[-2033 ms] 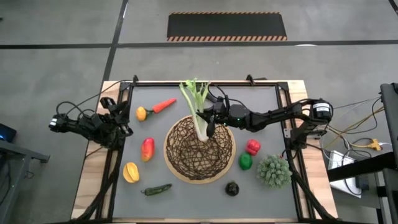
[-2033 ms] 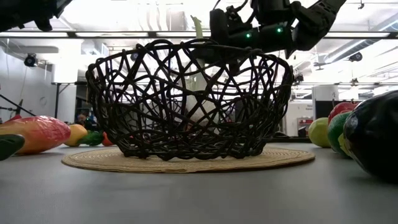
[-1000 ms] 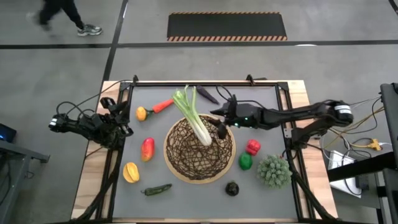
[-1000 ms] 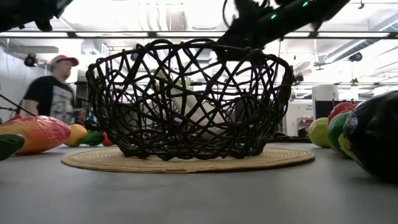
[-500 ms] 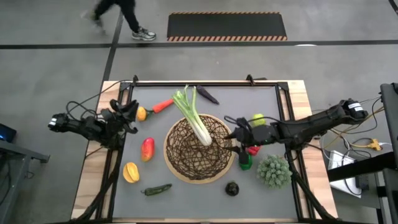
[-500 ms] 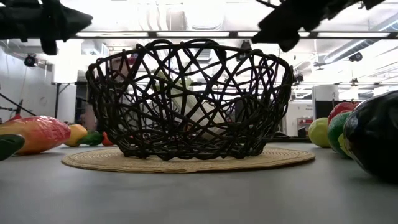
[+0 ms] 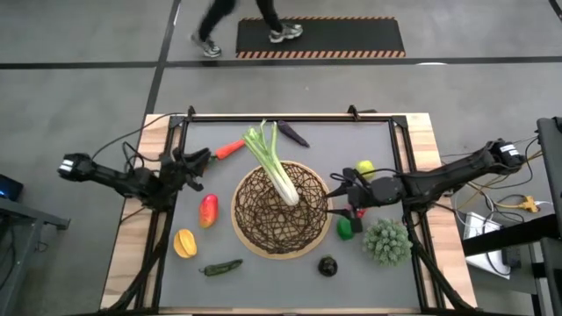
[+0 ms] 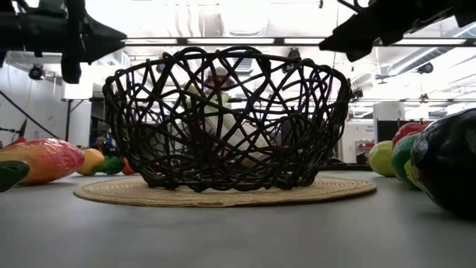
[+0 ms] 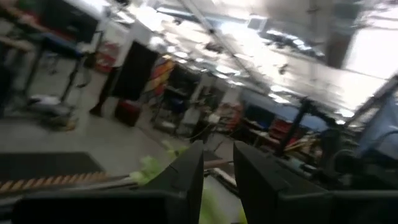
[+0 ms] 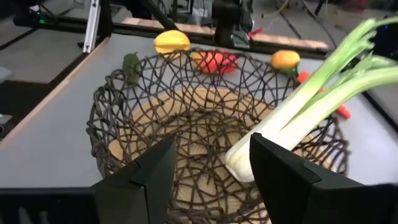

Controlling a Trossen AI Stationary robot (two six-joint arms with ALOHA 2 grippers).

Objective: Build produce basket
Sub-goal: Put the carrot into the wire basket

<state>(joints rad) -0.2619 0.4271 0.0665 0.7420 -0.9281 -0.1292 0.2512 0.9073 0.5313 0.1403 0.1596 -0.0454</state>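
The dark wicker basket [image 7: 263, 233] stands mid-table on its tan base. The leek [image 7: 279, 175] lies slanted in it, white end on the basket floor [image 10: 245, 155], green leaves over the far rim. My right gripper [image 7: 336, 195] is open, hovering at the basket's right rim, beside a red pepper [image 7: 357, 209] and the lime [image 7: 345, 227]; its wrist view looks into the basket [image 10: 143, 118]. My left gripper [image 7: 198, 163] hangs raised left of the basket near the carrot [image 7: 231, 149], with a narrow gap between its fingers [image 9: 189, 177].
Left of the basket lie a red-yellow pepper [image 7: 208, 210], a yellow lemon [image 7: 184, 242] and a green chili [image 7: 219, 267]. On the right are a yellow-green lemon [image 7: 364, 167], a spiky green ball [image 7: 387, 241] and a dark eggplant [image 7: 327, 265]. A person walks on the floor beyond.
My right gripper has drawn away from the basket's far rim toward the table's right and near side, ending beside the red pepper, now open. My left gripper has swung toward the basket and come down. The leek has been let down to lie in the basket.
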